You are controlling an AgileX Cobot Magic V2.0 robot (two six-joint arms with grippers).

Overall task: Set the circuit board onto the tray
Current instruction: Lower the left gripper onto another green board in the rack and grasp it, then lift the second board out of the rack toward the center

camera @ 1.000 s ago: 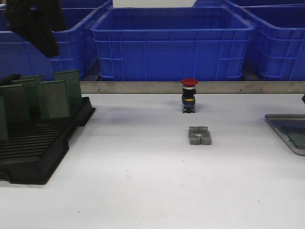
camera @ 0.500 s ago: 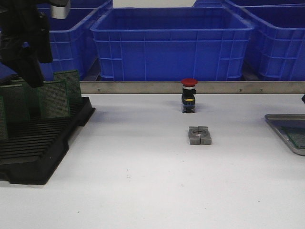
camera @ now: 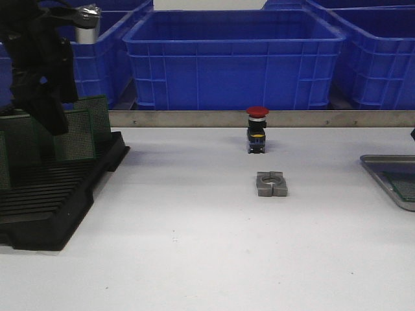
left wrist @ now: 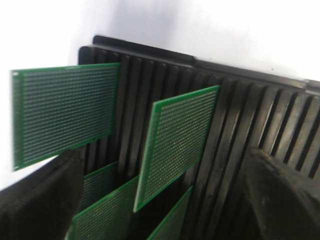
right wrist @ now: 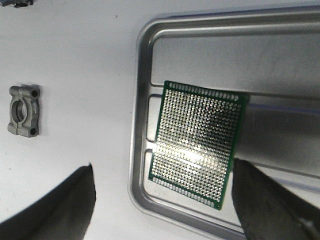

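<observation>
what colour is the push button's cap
Red, on the push button; the front view shows it best.

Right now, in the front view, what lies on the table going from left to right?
Black slotted rack holding green circuit boards → red-capped push button and grey metal clamp block, about level → silver tray.

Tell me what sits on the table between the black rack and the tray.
In the front view, between the black rack and the tray sit a grey metal clamp block and, farther back, a red-capped push button; otherwise bare white table.
</observation>
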